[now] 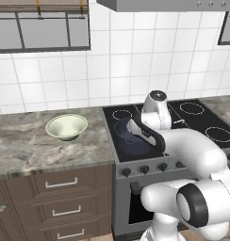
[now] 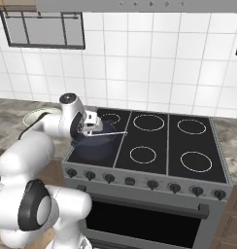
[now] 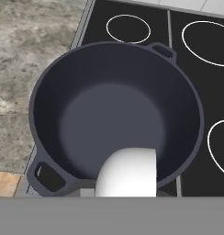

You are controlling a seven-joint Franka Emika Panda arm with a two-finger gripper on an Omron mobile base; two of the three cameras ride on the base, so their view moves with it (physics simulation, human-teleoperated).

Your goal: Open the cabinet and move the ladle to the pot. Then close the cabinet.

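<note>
Over the pot (image 3: 116,110) | tool (image 2: 93,127) clamped on ladle (image 2: 108,133) | hand view: white bowl end; right base view: thin handle

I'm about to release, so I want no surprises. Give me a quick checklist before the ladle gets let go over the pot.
1. Grip: ok. The gripper is shut on the ladle by its bowl.
2. Ladle over the pot: ok. In the hand view its bowl hangs over the pot's inside.
3. Pot free inside: ok, nothing lies in it.
4. Pot seated: ok, on the front left burner of the stove.
5. Green bowl out of the way: ok, on the counter, apart from the pot.
6. Cabinet door state: cannot tell.
</note>
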